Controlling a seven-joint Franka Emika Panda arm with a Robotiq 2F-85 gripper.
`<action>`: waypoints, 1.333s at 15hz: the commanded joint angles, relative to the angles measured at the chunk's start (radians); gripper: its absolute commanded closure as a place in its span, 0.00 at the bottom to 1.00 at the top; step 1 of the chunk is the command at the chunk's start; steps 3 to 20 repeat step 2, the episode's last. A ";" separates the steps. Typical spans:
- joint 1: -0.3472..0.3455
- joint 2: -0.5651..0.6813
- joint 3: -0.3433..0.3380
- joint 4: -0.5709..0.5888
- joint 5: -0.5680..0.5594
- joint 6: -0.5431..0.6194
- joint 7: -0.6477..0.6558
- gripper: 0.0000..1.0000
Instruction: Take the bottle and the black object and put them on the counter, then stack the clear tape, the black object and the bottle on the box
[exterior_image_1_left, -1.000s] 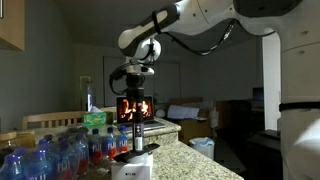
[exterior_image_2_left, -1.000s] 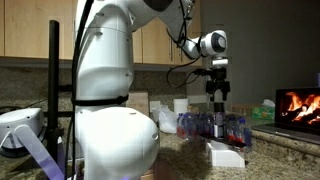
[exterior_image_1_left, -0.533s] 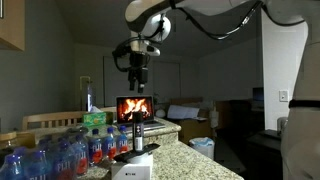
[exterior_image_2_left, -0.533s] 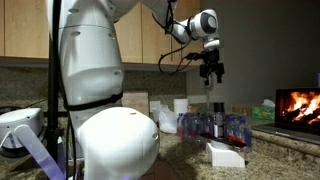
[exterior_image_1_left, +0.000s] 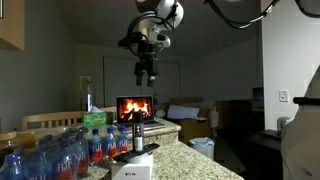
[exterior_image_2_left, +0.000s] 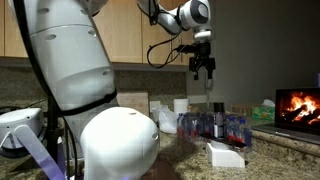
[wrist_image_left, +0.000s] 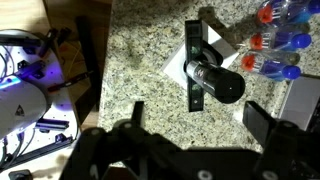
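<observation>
Granite counter (wrist_image_left: 140, 60) — dim kitchen — carries the box (wrist_image_left: 178, 68), bottle (wrist_image_left: 218, 83) stacked above.

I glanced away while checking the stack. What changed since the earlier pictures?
The hand rose from just above the bottle to high over it, open and empty throughout; nothing was gripped or released. The bottle still stands upright above the white box, and the water bottles beside them have not moved.
</observation>
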 joint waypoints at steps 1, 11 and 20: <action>-0.021 0.002 0.016 0.002 0.007 -0.003 -0.006 0.00; -0.021 0.002 0.016 0.001 0.007 -0.003 -0.006 0.00; -0.021 0.002 0.016 0.001 0.007 -0.003 -0.006 0.00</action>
